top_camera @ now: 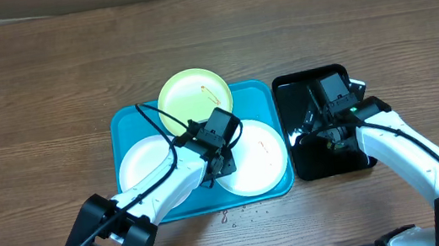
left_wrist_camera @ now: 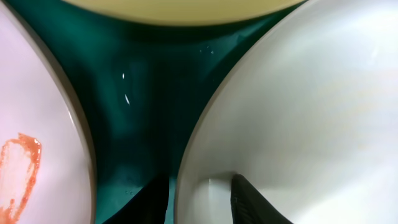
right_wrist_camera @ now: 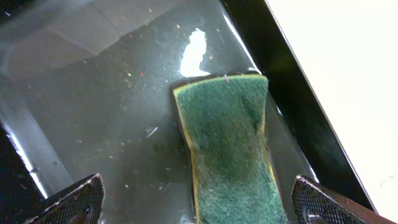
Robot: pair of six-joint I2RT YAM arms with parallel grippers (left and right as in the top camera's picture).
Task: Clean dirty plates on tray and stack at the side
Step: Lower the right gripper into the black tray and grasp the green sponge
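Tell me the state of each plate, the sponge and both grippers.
left white plate, orange smear, on tray
right white plate, small red mark, rim straddled by left gripper
yellow-green plate, faint marks, overhanging tray's far rim
sponge, lying in black tray, unheld
left gripper, open
right gripper, open above sponge

I see 1 glossy black tray (top_camera: 295, 100) on the wooden table (top_camera: 45, 86), with 1 green sponge (right_wrist_camera: 229, 146) lying flat on its wet floor. Small specks (top_camera: 240, 214) dot the table's near edge.
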